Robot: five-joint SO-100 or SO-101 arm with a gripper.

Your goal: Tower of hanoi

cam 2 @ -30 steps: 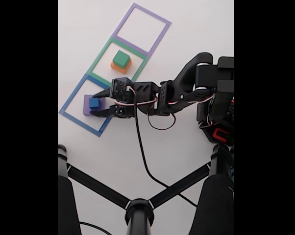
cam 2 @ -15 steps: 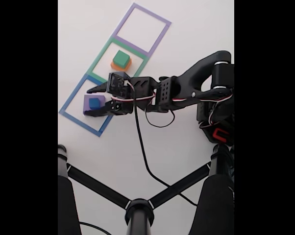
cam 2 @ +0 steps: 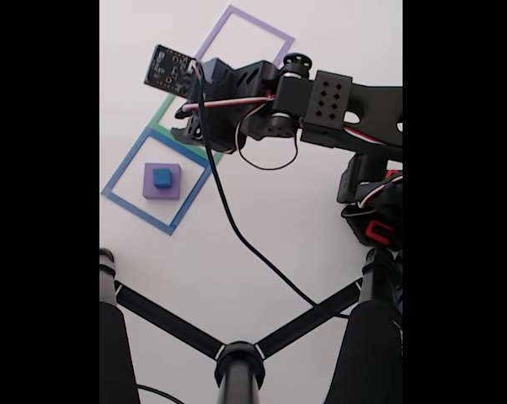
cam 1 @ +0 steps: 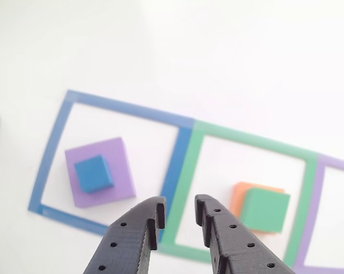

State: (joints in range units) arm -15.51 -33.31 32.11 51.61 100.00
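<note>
Four blocks (cam 1: 100, 172) in two stacks; one gripper (cam 1: 179, 212) empty.

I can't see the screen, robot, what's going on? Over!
Gripper empty, fingers nearly shut, above the tape. Blue cube sits on purple block. Green block on orange. Nothing in the way.

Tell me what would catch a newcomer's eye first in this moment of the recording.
Probably the two colourful stacks in the other view: a blue cube sitting on a purple flat block inside the blue tape square, and a green block on an orange block inside the green tape square. Next comes the black gripper, empty and nearly closed, entering from the bottom edge above the border between those squares.
</note>
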